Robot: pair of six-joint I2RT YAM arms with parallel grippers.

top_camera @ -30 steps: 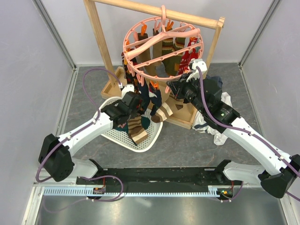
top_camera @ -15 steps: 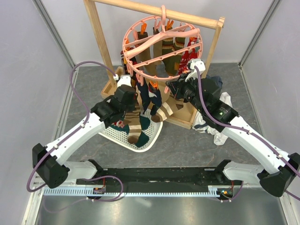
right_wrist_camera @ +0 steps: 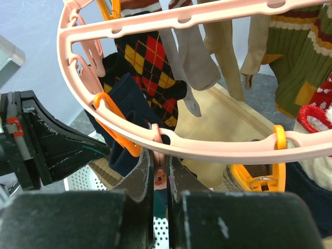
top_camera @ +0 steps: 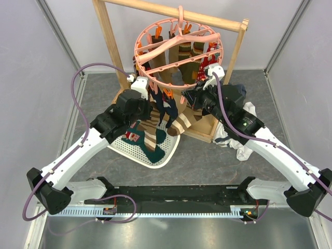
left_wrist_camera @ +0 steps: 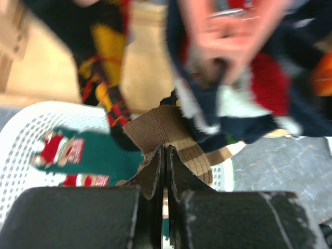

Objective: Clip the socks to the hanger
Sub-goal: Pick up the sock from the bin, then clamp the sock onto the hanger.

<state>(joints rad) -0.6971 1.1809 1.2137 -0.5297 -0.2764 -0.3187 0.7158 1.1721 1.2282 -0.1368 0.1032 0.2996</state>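
Note:
The round pink hanger (top_camera: 179, 49) hangs from the wooden rack with several socks clipped round its ring. My left gripper (top_camera: 147, 100) is shut on the cuff of a brown-striped sock (left_wrist_camera: 171, 137), held up under the ring's left side; the sock (top_camera: 148, 132) dangles over the basket. My right gripper (right_wrist_camera: 160, 168) is shut on a pink clip (right_wrist_camera: 158, 142) hanging from the ring's near edge (right_wrist_camera: 207, 148). A dark teal sock with red and white pattern (left_wrist_camera: 78, 155) lies in the basket. In the top view the right gripper (top_camera: 188, 97) is at the ring's front.
The white mesh basket (top_camera: 124, 150) sits below the hanger at left. The wooden rack frame (top_camera: 106, 31) and its base tray (top_camera: 205, 127) stand behind. White and grey garments (top_camera: 244, 135) lie at the right. An orange clip (right_wrist_camera: 262, 176) hangs beside my right gripper.
My left gripper has risen and moved toward the hanger's left rim, lifting the brown-striped sock up off the basket. The right gripper has stayed at the ring's front.

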